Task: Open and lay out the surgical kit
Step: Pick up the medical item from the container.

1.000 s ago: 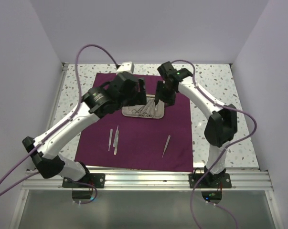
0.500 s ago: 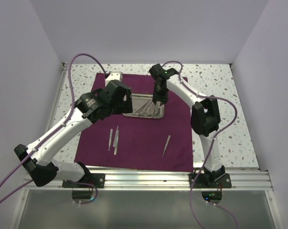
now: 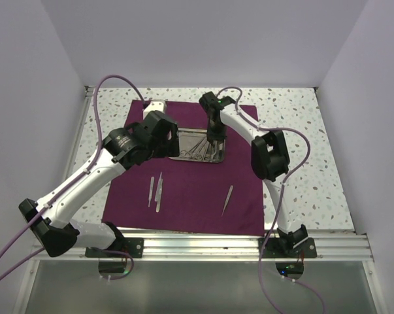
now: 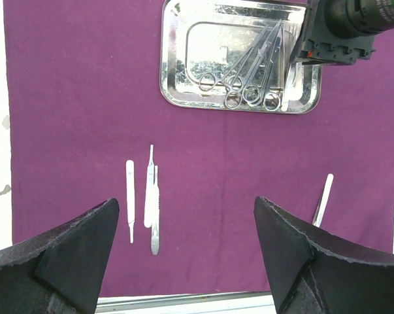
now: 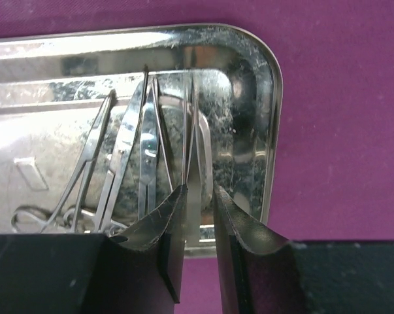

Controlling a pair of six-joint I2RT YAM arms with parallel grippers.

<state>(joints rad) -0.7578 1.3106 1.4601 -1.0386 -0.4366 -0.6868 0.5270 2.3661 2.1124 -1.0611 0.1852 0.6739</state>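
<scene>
Entry: surgical kit (image 3: 190, 186), opened, partly laid out.

Change, nearer arm: the left end effector (image 4: 183, 203) has drawn back to the near left of the steel tray (image 4: 203, 39); jaws wide, holding nothing.

Change, farther arm: the right end effector (image 5: 200, 190) has swung in over the tray's right end and narrowed about the pointed tweezers (image 5: 198, 163); one pad at each flank, a gap still showing at the right one; the tweezers lie in the tray, not yet lifted.

Meaning for the task: three slim handles (image 4: 147, 196) lie near and left of the tray and a single slim piece (image 4: 324, 196) near and right of it, all already set out; the ring-handled instruments (image 4: 242, 85) remain in the tray, beside the tweezers on their left; the tweezers look to be the next piece out; several removals are likely left.

Surface: aluminium rail (image 3: 203, 245) nearest; maroon cloth (image 4: 72, 98) spread flat under the tray; speckled tabletop (image 3: 295, 131) showing to the left, right and far side of it.

Room: plain pale lilac walls (image 3: 203, 39) beyond the tray, closing three sides.
</scene>
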